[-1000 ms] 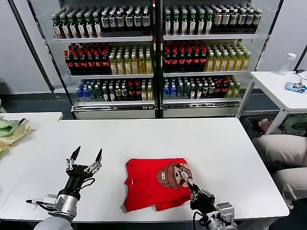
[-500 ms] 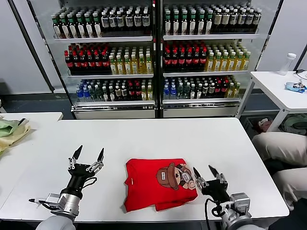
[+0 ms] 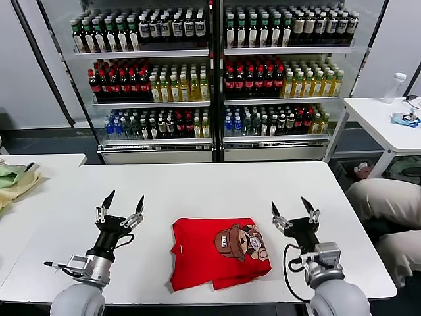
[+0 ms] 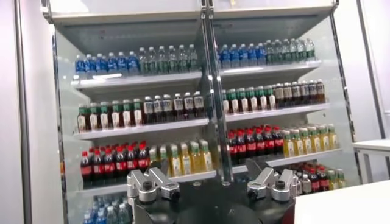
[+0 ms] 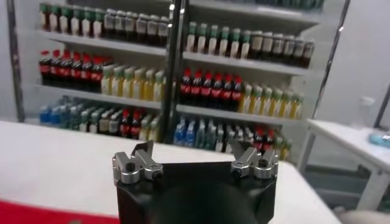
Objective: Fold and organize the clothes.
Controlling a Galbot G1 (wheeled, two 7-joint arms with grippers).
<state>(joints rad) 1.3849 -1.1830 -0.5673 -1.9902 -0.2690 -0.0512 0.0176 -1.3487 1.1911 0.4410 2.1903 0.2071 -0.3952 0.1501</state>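
Note:
A folded bright red T-shirt point(image 3: 210, 253) with a brown cartoon animal in a hat lies near the front edge of the white table point(image 3: 217, 187). A strip of it shows in the right wrist view point(image 5: 42, 213). My left gripper point(image 3: 123, 203) is open, raised and pointing forward, to the left of the shirt. My right gripper point(image 3: 293, 209) is open, raised and pointing forward, just right of the shirt. Both hold nothing. The wrist views look out at the shelves.
A drinks cooler point(image 3: 214, 79) full of bottles stands behind the table. Green and yellow cloths point(image 3: 16, 179) lie on a side table at the left. A person in beige trousers point(image 3: 385, 210) sits at the right. A second white table point(image 3: 388, 122) stands at the back right.
My right gripper has let go of the shirt's right front corner, opened, and risen to the right of it, pointing forward. My left gripper rose slightly.

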